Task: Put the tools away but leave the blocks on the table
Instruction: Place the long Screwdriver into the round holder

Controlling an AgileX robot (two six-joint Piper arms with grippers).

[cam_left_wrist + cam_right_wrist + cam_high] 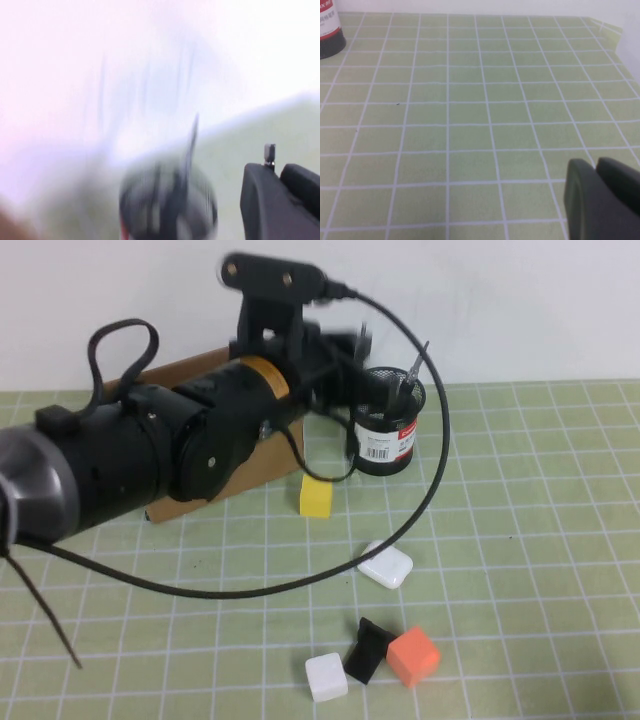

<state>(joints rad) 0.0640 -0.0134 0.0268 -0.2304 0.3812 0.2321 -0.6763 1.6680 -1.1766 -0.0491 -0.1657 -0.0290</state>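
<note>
Stowing step, by the look of it. Left claw (281,172) up at the black mesh holder (385,440) near the back of the counter (540,540), fingers pressed together, a thin tool with a metal tip held between them. Thin rod (414,364) poking up out of the holder, metal tip skyward; other dark shapes inside the mesh, too murky to name, so no telling from here whether scissors or screwdriver sit among them.

Right claw (598,172) low over bare grid well off to the side, fingers together, empty, the holder just at the corner of its wrist view.

Blocks all on the counter: yellow block (316,496) just in front of the holder, white block (326,677) and orange block (413,656) near the front edge. Between those two, touching or nearly so, a small black piece (367,650) of unclear kind. White rounded case (386,565) lying apart, midway.

Probably close to done. Next: bring the held tool over the holder and put it in without snagging the rod or the looping cable (440,450), then check that black piece; if it is a tool, pick it out from between the cubes without nudging them.
</note>
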